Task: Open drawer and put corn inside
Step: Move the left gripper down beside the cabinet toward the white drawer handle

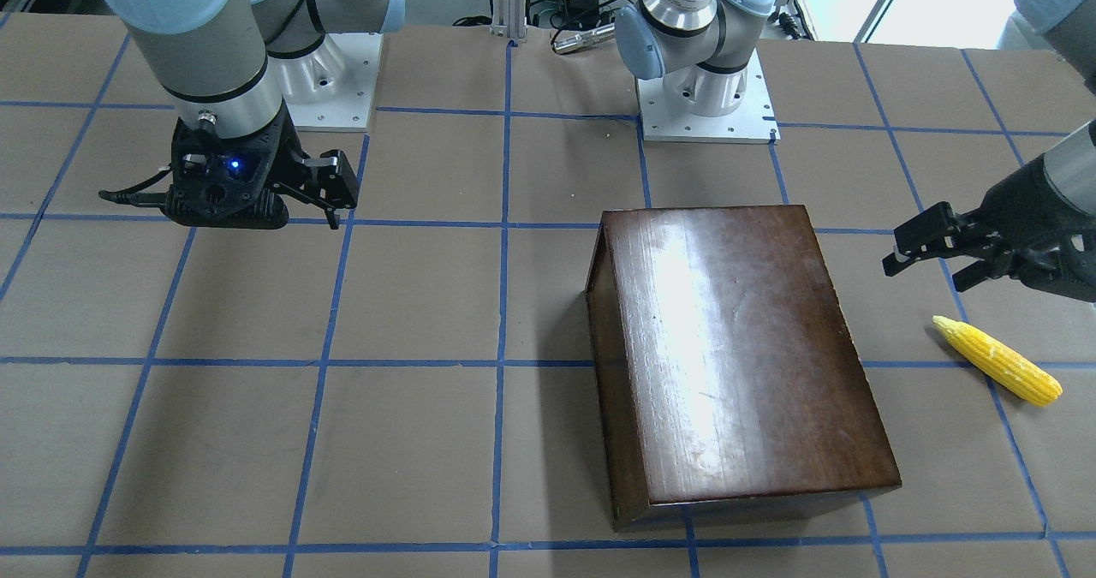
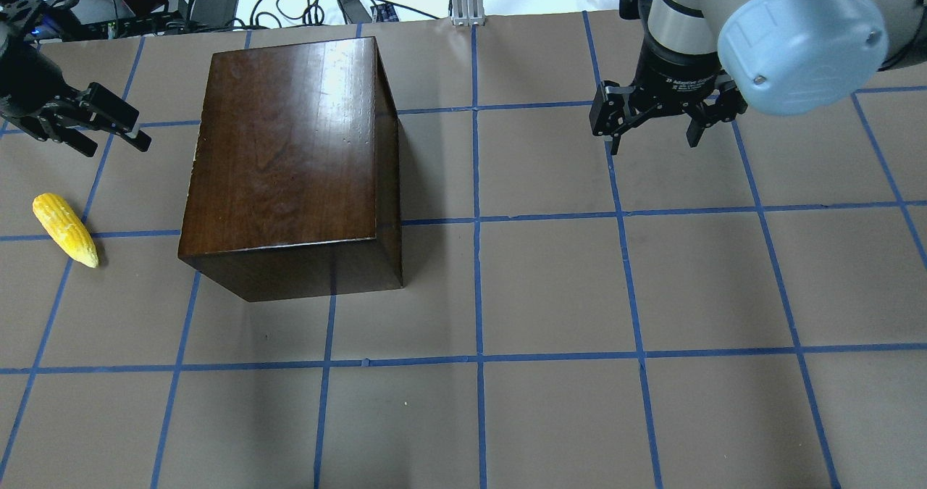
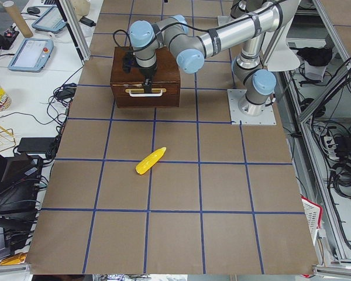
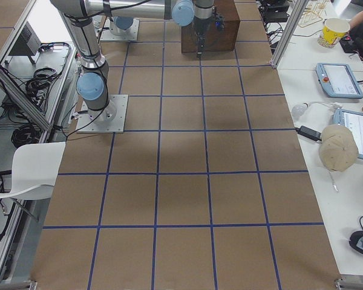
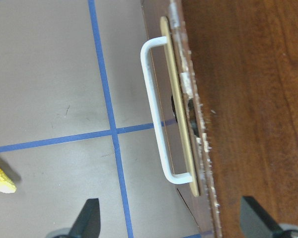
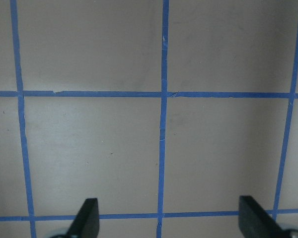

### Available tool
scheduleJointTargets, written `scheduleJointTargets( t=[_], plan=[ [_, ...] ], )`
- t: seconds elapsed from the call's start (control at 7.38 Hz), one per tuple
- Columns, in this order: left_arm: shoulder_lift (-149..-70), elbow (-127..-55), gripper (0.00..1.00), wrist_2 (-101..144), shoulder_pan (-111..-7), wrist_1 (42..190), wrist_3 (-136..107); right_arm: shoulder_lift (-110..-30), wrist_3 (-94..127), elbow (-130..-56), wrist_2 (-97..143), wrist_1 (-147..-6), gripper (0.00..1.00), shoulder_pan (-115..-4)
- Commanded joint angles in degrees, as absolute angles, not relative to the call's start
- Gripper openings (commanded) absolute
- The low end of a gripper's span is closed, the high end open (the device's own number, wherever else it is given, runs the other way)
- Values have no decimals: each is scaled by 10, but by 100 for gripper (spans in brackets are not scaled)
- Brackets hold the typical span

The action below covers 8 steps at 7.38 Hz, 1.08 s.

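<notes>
Bright, even, sharp views; glare streaks the wooden box.

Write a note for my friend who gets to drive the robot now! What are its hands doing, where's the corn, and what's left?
Left hand: open, empty, hovering by the side of the box that has the drawer.
Right hand: open, empty, over bare table, away from everything.
Drawer: looks shut, and nothing grips its white handle.
Corn: lying on the table beside the left hand, apart from the box.
Done: nothing yet.
Left: pull the drawer open by the handle, pick up the corn and put it inside.
</notes>
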State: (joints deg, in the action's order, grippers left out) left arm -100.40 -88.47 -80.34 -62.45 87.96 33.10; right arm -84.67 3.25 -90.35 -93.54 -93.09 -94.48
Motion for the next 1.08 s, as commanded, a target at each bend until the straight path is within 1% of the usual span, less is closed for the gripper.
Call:
scheduleJointTargets(
  t=[0.0, 0.41, 0.54, 0.95],
  plan=[
    [-1028, -886, 100, -800, -618, 870, 330, -847, 33, -904, -935, -931, 100, -945],
    [-1048, -891, 100, -801, -618, 854, 332, -846, 33, -904, -934, -932, 100, -945],
    [-1058, -896, 100, -801, -618, 826, 324, -847, 33, -904, -934, -931, 100, -945],
    [-1062, -932, 100, -798, -618, 807, 305, -846, 33, -904, -934, -931, 100, -945]
  ],
)
